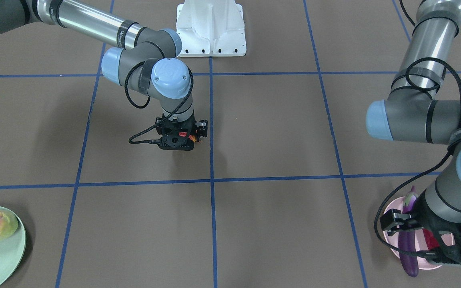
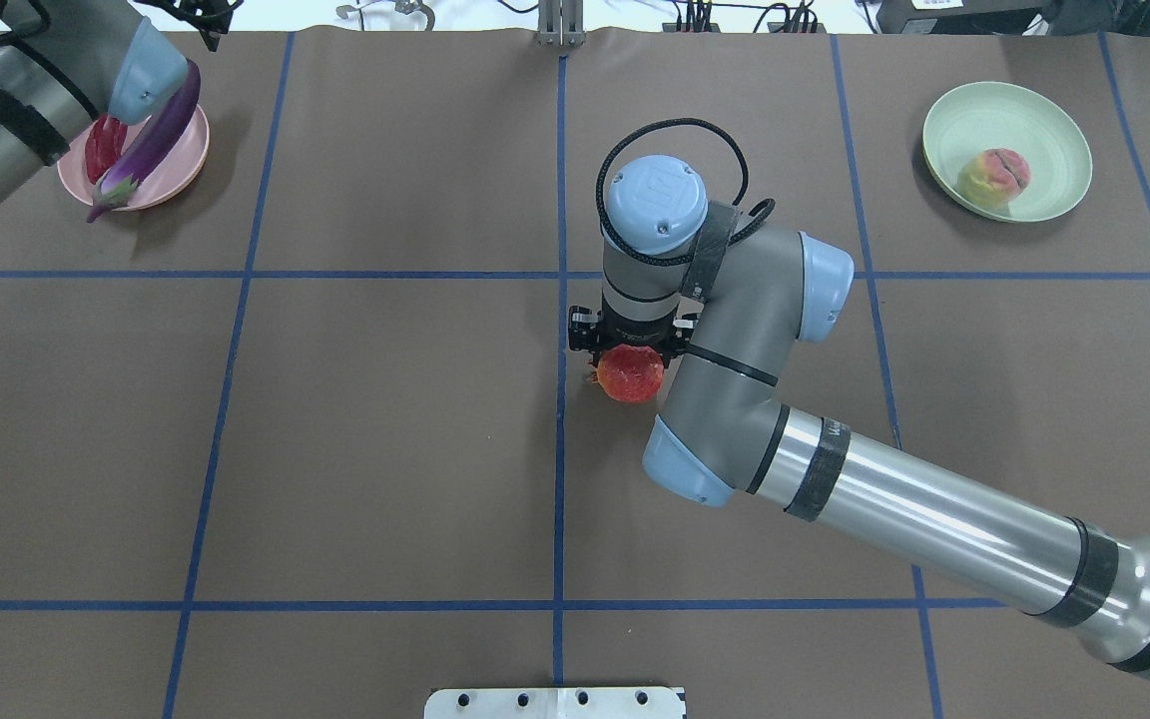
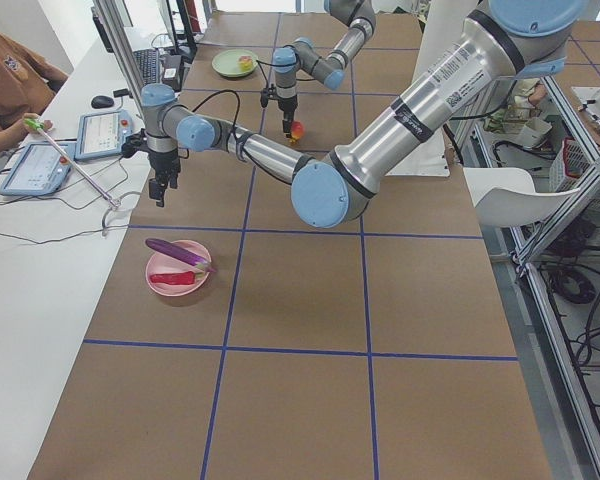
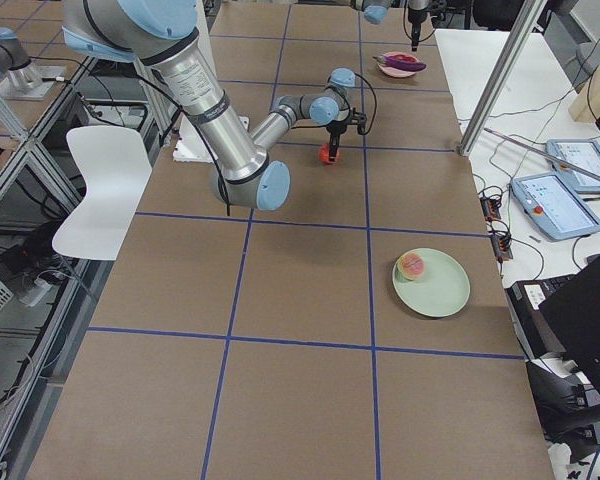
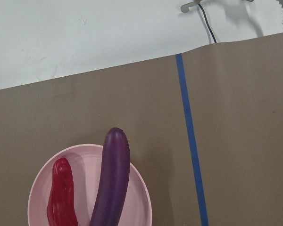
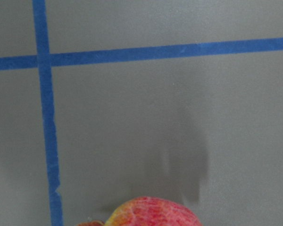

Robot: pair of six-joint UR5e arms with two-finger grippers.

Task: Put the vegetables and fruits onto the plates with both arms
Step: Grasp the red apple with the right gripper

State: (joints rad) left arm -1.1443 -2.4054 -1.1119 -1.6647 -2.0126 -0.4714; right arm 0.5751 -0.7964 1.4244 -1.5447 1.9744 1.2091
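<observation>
My right gripper point(image 2: 630, 350) is only now closing around the bumpy red-orange fruit point(image 2: 630, 374) near the table's middle, which still sits on the brown surface; the fruit's top shows in the right wrist view point(image 6: 153, 212). The peach point(image 2: 994, 177) lies on the mint green plate point(image 2: 1044, 120). The purple eggplant point(image 2: 151, 140) and the red chili pepper point(image 2: 104, 148) lie side by side on the pink plate point(image 2: 181, 170). The eggplant's cap end sticks out over the rim. My left gripper point(image 3: 160, 193) hangs empty above and beyond the pink plate and looks open.
Blue tape lines point(image 2: 560, 399) divide the brown table into squares. The white base block point(image 1: 210, 28) stands at the robot's side. A white side table with tablets point(image 3: 105, 130) and a seated person point(image 3: 10, 80) lie past the pink plate's edge.
</observation>
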